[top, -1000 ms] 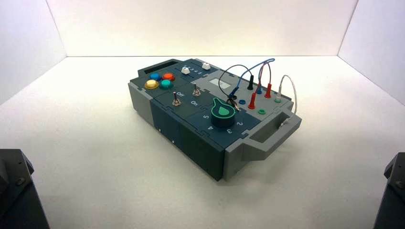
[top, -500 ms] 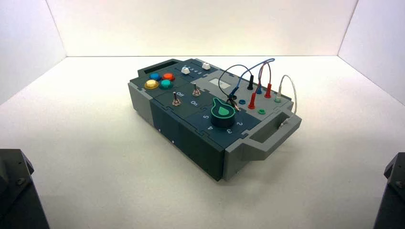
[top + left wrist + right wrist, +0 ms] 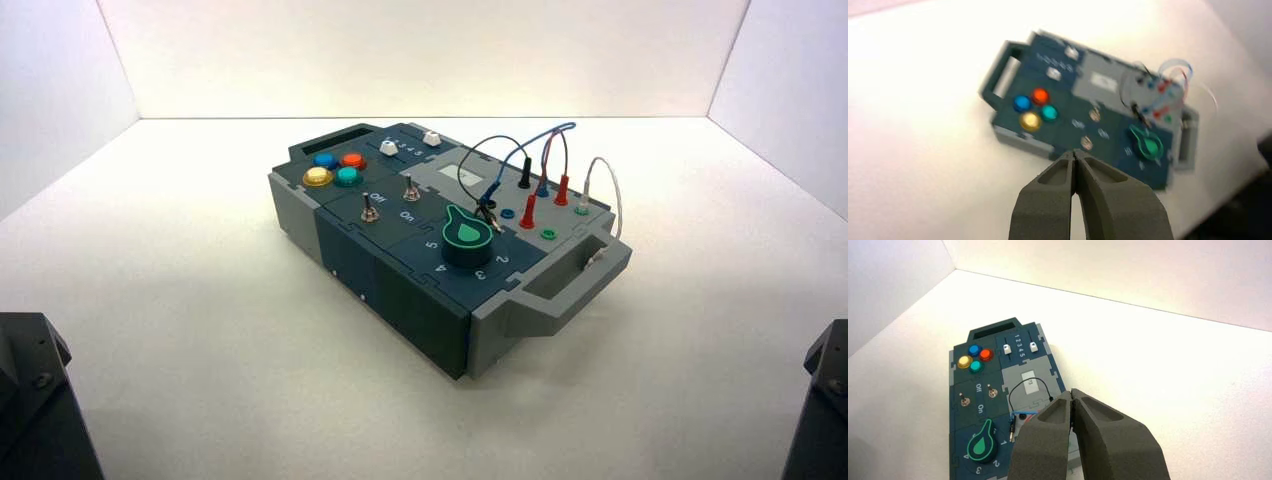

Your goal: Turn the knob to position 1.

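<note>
"What's just changed?"

"Nothing that I can make out: box (image 3: 400,290) and knob (image 3: 467,240) sit as they did a moment ago. So the turn is all still to do."

"And the fingers?"

"The left gripper (image 3: 1074,153) is clenched on nothing, off to the box's left; the right gripper (image 3: 1072,393) is pinched together too, empty, off to its right. Neither touches anything."

"Where's the knob from there?"

"Well apart from both, out ahead and between them: rightward of the left fingers, leftward of the right ones. Its narrow tip aims towards the metal switches (image 3: 965,400), away from the printed 1 (image 3: 1003,443)."

"Which arm, then?"

"Either might do; I'd favour the right. Open it, come down around the dial, and turn clockwise, I reckon. Mind the loose black plug (image 3: 1012,429) close by; it could snag."

"And the surroundings?"

"A pale, smooth tabletop (image 3: 210,360) running out beneath and beyond the fingers, with a plain white back wall (image 3: 420,60) far ahead of them and side walls (image 3: 60,110) flanking it."
</note>
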Action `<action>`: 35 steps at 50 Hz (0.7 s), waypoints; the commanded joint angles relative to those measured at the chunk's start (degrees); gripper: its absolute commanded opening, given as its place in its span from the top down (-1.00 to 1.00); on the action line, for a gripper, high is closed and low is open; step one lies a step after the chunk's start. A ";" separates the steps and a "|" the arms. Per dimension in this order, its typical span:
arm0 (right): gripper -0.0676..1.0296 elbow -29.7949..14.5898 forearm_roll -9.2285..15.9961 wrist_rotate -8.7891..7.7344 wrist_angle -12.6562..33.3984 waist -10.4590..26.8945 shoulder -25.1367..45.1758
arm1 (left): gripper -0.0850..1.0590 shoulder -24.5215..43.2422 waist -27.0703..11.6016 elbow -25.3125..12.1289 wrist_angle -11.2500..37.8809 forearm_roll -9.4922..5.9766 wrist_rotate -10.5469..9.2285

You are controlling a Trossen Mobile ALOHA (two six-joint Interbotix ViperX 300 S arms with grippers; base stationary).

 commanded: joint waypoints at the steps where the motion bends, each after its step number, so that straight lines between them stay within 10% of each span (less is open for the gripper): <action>1: 0.92 -1.67 0.18 0.18 -0.09 -0.44 0.79 | 0.91 4.22 -4.31 -3.16 0.97 -0.35 -0.18; 19: 0.92 -1.76 0.09 0.35 0.53 -0.53 0.79 | 0.91 18.11 -15.21 -7.82 1.14 -5.71 -0.79; 35: 0.92 -1.93 0.09 0.53 0.88 -0.53 -0.62 | 0.91 29.79 -18.28 -11.87 2.99 -6.15 -0.18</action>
